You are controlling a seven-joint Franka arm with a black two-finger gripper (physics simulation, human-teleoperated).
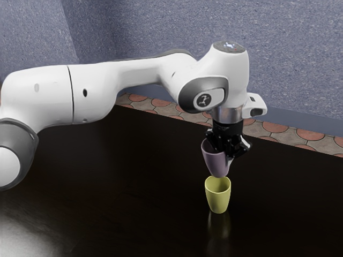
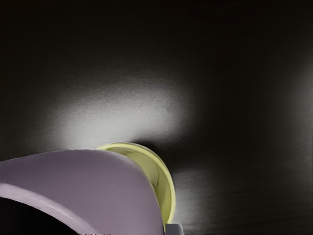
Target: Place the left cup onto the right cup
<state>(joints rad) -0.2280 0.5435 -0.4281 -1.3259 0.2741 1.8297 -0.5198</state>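
A pale purple cup [image 1: 216,161] hangs upright in the air, my black gripper [image 1: 227,151] shut on its rim. Its base sits just above the mouth of a yellow-green cup [image 1: 217,194] that stands on the dark table. In the wrist view the purple cup [image 2: 78,191] looms large and blurred under my hand, and the yellow-green cup's rim [image 2: 164,181] peeks out from behind it. I cannot tell whether the two cups touch.
The dark glossy table [image 1: 118,182] stretches around the cups. A tiled floor strip [image 1: 289,131] runs beyond the table's far edge, with a blue-grey wall behind. My white arm reaches in from the exterior view's left.
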